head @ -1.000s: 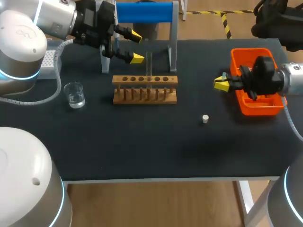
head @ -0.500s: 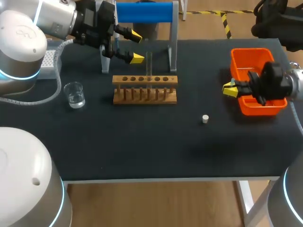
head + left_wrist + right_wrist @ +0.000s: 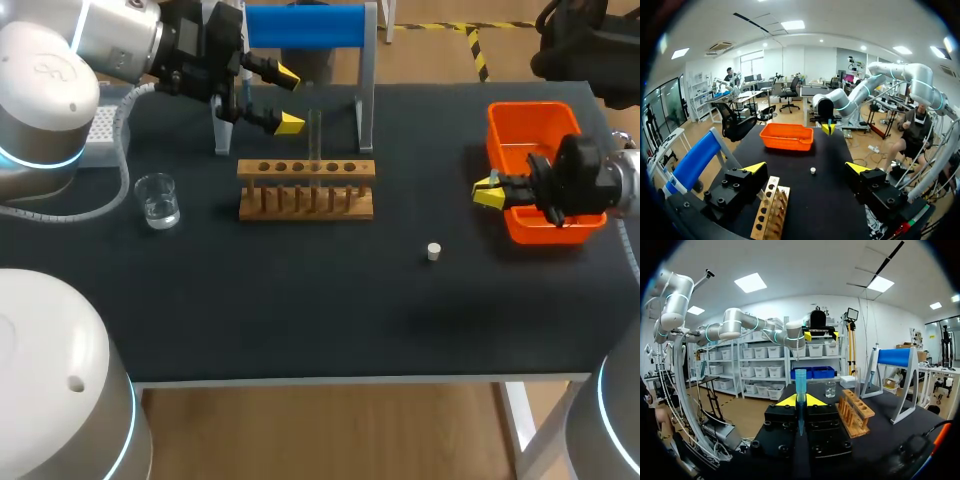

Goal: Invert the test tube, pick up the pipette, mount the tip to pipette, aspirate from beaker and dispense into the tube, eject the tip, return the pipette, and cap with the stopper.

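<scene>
The left jaws stand wide apart with nothing between them; the left arm (image 3: 110, 40) comes in from the far left corner and holds them above the bench (image 3: 330, 310), just behind the wooden rack (image 3: 306, 190) and beside the blue stand (image 3: 305, 25); the right jaws are clamped on a blue tip (image 3: 800, 385), upright between them; the right arm (image 3: 580, 180) lies over the orange bin (image 3: 520, 125), pointing toward the rack; the glass tube (image 3: 315, 135) stands upright in the rack; the beaker (image 3: 157, 200) sits left of the rack; the white stopper (image 3: 433, 251) lies between rack and bin.
</scene>
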Controlling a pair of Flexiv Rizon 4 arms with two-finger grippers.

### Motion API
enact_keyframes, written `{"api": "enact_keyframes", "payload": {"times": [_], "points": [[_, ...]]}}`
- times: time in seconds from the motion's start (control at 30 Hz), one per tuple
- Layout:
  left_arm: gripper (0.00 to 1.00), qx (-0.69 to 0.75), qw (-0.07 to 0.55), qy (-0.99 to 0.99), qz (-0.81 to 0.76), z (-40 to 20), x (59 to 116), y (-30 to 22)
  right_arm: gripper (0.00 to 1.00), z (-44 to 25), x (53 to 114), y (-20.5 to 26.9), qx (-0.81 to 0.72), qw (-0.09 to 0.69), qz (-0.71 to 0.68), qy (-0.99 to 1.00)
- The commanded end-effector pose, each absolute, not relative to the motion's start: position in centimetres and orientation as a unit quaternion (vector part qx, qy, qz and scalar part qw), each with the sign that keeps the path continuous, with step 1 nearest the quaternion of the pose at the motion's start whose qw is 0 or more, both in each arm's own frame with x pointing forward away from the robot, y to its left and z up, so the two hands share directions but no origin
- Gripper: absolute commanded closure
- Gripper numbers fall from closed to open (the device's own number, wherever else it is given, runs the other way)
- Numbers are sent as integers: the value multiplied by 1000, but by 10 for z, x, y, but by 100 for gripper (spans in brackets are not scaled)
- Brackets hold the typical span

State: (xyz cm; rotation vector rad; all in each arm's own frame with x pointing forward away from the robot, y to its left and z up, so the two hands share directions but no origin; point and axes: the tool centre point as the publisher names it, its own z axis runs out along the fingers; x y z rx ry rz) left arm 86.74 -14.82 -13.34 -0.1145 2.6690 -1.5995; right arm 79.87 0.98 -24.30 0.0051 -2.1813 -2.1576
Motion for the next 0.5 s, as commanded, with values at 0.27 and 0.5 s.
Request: {"api": "enact_keyframes", "payload": {"times": [0.27, 0.5], "points": [[0, -36, 13, 857, -514, -133, 867, -147, 100, -242, 797, 9, 1, 36, -702, -711], [0, -59, 49, 844, -531, -137, 876, -114, 100, -242, 797, 9, 1, 36, -702, -711]]}}
